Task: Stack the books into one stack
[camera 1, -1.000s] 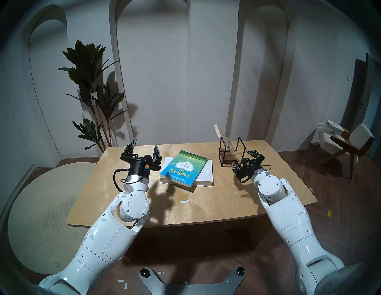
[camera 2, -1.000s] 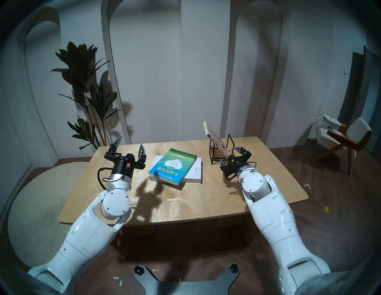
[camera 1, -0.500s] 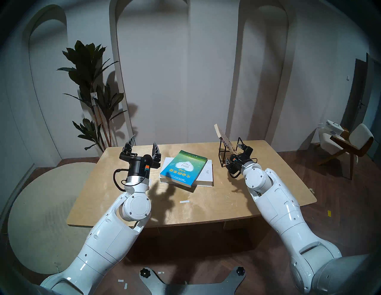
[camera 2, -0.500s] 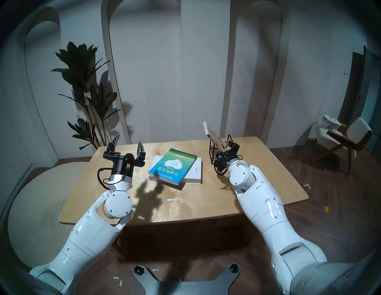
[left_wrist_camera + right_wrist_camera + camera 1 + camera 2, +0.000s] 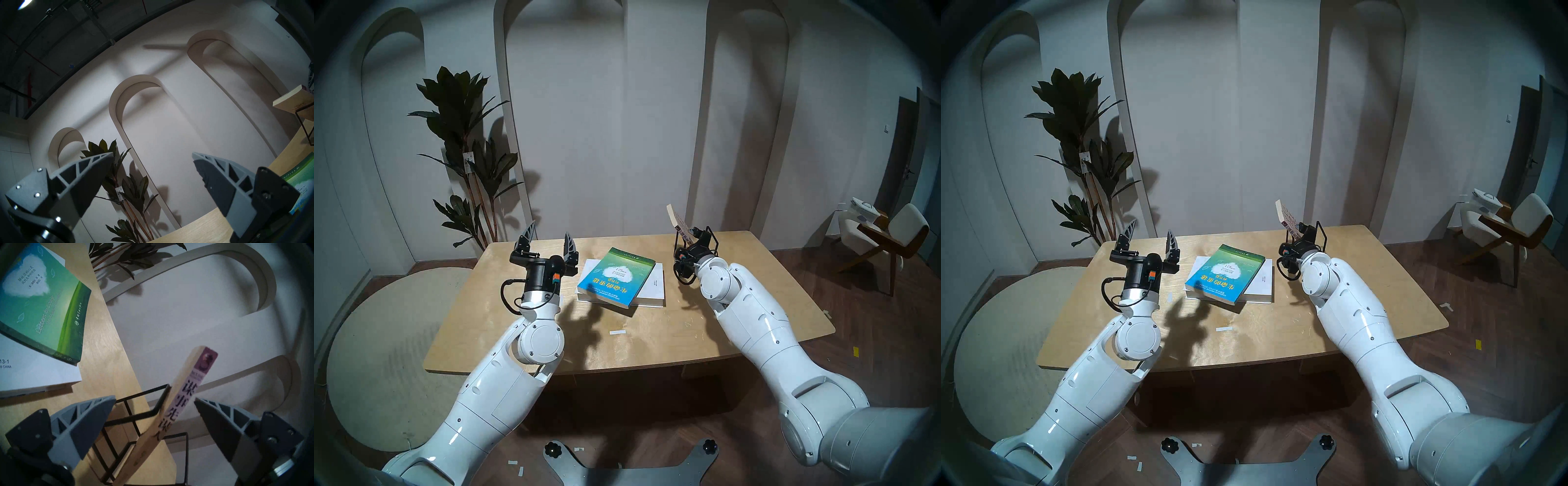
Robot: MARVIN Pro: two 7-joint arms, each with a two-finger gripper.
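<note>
Right gripper (image 5: 154, 414) advanced; its fingers (image 5: 88, 426) now straddle the racked beige book (image 5: 180, 400).

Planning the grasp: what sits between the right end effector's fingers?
In the right wrist view, the beige book leans in the wire rack between the open right end effector fingers, unclamped.

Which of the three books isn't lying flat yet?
The beige book, which leans tilted in the black wire rack between the right claw's open fingers. The blue-green book lies flat on the white book.
</note>
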